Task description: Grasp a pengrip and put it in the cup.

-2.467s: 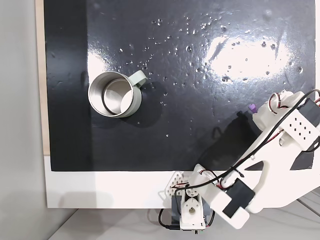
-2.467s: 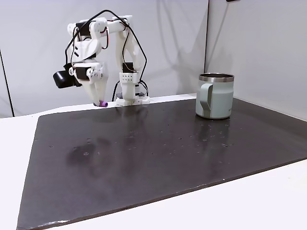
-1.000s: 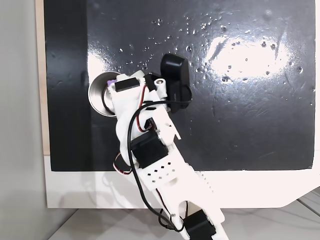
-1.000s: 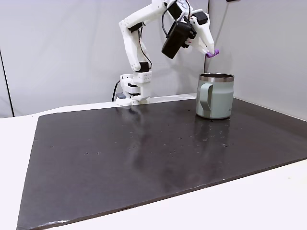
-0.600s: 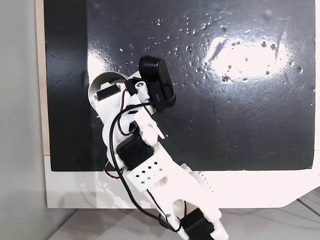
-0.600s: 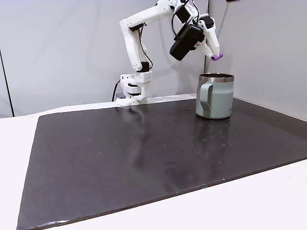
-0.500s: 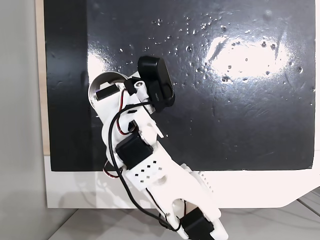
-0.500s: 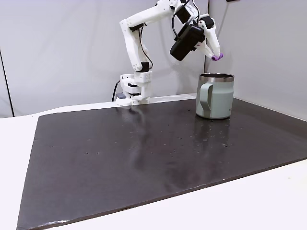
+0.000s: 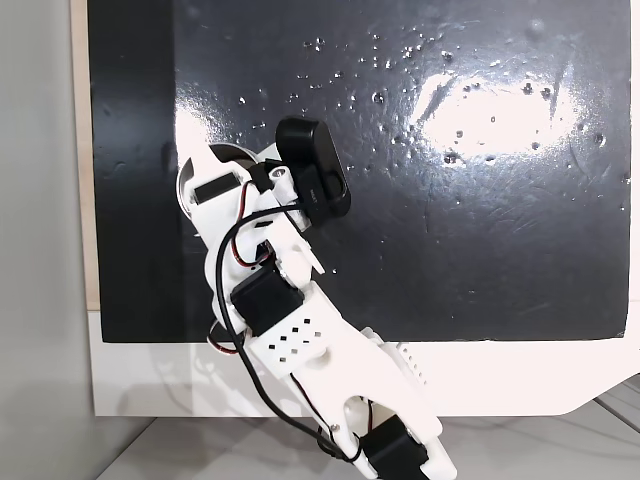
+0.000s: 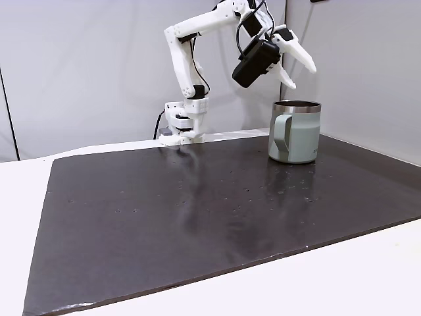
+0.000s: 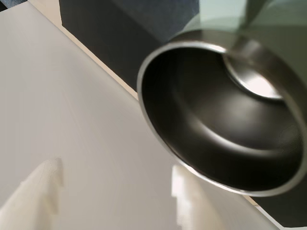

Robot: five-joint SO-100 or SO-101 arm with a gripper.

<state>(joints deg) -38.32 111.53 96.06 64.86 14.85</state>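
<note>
Wrist view: the two white fingers (image 11: 41, 191) poke up from the bottom edge, spread well apart with nothing between them, and the cup (image 11: 158, 72) sits right beyond them, its steel mouth wide to the camera. The inside is blurred and shiny; I can't make out the pengrip in there, nor anywhere on the bench.

In the side fixed view the jaws (image 10: 299, 74) hang parted above the cup (image 10: 294, 131), one finger angled out to the right, the other pointing down toward the rim without touching it. The black camera block (image 10: 255, 62) rides just left of them.

In the top-down fixed view the arm (image 9: 290, 340) lies straight across the cup (image 9: 190, 172), leaving a sliver of rim showing at its upper left; one white finger sticks out past the housing across the rim.

The black mat (image 10: 197, 210) is bare around the cup in the side view, with wide room toward the camera and to the left. The cup stands near the mat's far right side, a grey wall (image 10: 355, 66) close behind it. The white bench (image 9: 150, 380) borders the mat at its bottom edge in the top-down view.
</note>
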